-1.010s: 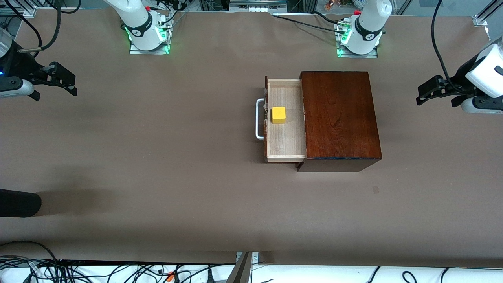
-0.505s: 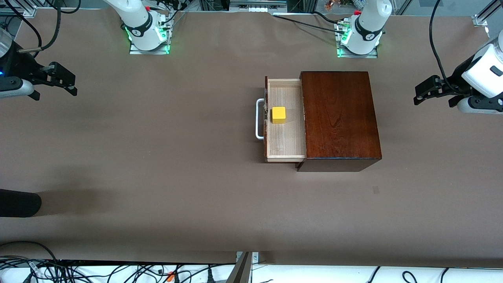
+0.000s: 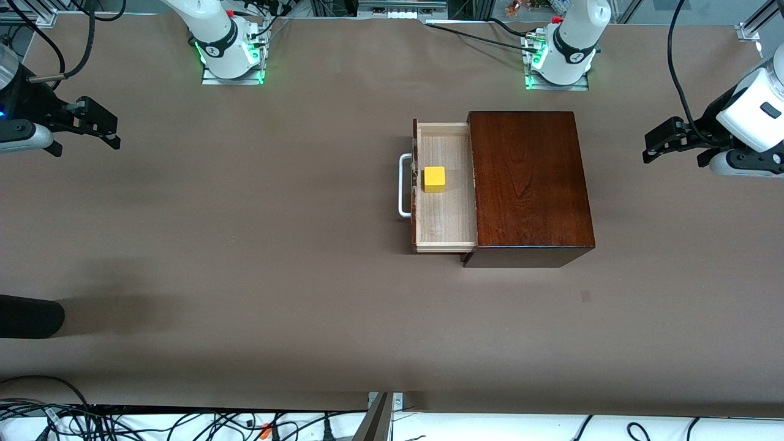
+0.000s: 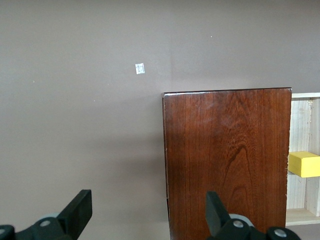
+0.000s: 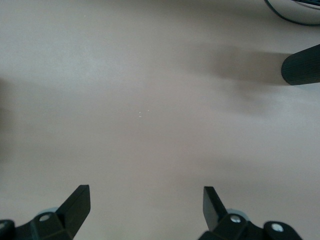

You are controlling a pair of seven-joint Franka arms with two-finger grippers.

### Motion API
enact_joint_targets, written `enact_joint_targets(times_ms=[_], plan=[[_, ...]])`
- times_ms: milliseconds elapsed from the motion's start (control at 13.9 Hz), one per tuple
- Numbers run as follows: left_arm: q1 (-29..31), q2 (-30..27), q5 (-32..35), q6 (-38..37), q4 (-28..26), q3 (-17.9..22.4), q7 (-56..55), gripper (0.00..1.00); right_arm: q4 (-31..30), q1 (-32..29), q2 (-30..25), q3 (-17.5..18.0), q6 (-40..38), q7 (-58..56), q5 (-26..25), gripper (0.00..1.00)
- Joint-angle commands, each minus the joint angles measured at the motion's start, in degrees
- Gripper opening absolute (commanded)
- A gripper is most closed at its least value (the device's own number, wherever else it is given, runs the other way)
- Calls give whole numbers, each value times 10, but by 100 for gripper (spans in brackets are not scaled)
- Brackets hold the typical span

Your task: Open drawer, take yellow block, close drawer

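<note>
Drawer (image 3: pixel 446 187) is the thing to watch: it stands pulled out of the dark mahogany box (image 3: pixel 528 184) toward the right arm's end of the table (image 3: pixel 245 245), with its white handle (image 3: pixel 403 185) at the front. The box sits near the left arm's base. The yellow block (image 3: pixel 435 179) lies in the pale tray, close to the drawer front and just beside the handle side, so opening seems done and taking the block is the step in hand.

What could go wrong, in my judgement: the block sits very near the front wall, so a finger coming down on that side may hit the wall or the handle and push the drawer or tip the block. If the hand comes skewed, the cube may slip out from the pads. Closing too early with the arm inside would jam it.

Left hand (image 3: pixel 664 139) hovers over the bare table at the left arm's end, well apart from the box, its fingers spread wide and empty. Right hand (image 3: pixel 98 125) waits over the table at the right arm's end, also spread and holding nothing.
</note>
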Motion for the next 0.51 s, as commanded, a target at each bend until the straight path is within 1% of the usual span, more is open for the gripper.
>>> enact_joint_targets(times_ms=[0,433], plan=[[3,-4,-11,5,-2,-2,7,100,4,-5,0,3,-2,-1,0,100],[4,-4,-12,4,-2,-2,5,100,4,-5,0,2,-2,-1,-1,100]])
